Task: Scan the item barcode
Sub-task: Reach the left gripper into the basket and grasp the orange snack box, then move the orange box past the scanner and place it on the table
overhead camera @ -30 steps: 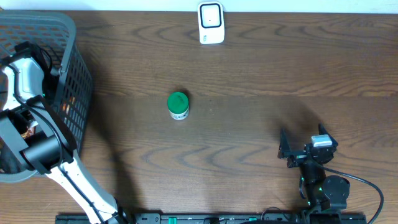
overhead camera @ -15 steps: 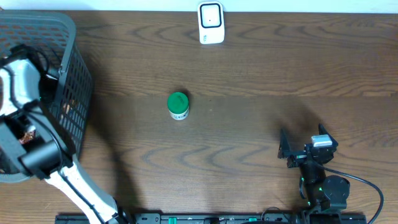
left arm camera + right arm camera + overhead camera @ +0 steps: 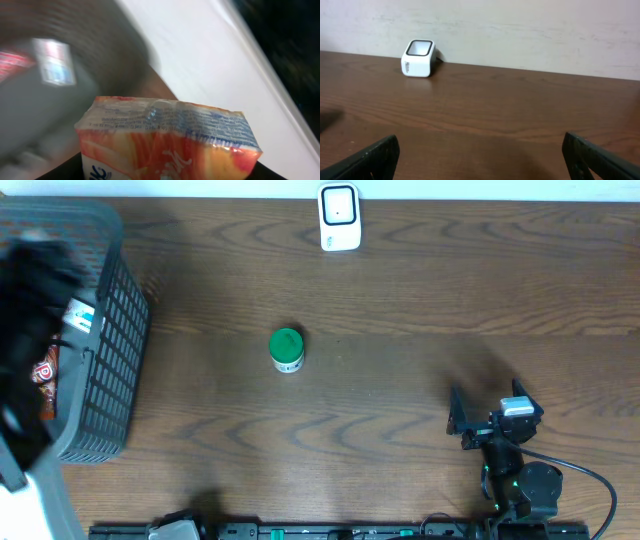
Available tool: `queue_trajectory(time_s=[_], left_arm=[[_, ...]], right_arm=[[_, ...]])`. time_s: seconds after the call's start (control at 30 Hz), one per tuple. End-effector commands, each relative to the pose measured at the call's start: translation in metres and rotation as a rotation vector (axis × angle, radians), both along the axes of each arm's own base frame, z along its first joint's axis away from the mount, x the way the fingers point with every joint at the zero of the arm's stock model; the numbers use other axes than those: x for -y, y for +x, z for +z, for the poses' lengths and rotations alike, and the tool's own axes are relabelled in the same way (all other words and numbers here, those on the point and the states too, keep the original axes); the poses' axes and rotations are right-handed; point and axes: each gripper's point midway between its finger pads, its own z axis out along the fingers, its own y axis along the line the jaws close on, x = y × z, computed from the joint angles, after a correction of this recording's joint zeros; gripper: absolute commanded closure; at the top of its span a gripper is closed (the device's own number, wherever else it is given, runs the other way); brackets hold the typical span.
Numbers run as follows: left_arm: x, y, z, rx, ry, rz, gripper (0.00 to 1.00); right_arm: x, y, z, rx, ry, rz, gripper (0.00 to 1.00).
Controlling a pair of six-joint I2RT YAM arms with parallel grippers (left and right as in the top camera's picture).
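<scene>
Spanning the whole overhead view, brown wood table [image 3: 400,300]. Grey mesh basket [image 3: 110,330] at the far left edge, some packaged goods visible inside but too smeared to name. Left arm [image 3: 25,300] is a dark blur over the basket. Right arm [image 3: 515,470] sits low at the near right edge, well apart from everything else.

Item: orange-red snack packet [image 3: 170,135], sharp and filling the lower half of the left wrist view, crimped top edge with small blue print, no barcode readable. It is up off the table at the basket side, pale wall and blurred basket behind it. Left gripper [image 3: 167,167] reads as clamped on the packet, dark shapes flanking both lower corners, fingers themselves hardly visible.

Right gripper [image 3: 482,160] has jaws wide apart, nothing between them, facing the table's far edge.

White scanner [image 3: 339,217] at the far edge centre, upright. Green-lidded jar [image 3: 287,350] stands alone mid-table, well apart from scanner and basket.
</scene>
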Motion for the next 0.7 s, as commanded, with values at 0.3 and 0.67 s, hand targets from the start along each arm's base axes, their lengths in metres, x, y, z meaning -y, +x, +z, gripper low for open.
queue_trajectory(time_s=[0.3, 0.67], left_arm=[[0.248, 0.046, -0.158, -0.419, 0.237, -0.599, 0.31], [0.339, 0.041, -0.351, -0.808, 0.404, -0.715, 0.31]], right_arm=[[-0.002, 0.0, 0.0, 0.001, -0.012, 0.008, 0.01], [-0.002, 0.0, 0.0, 0.001, -0.012, 0.008, 0.01]])
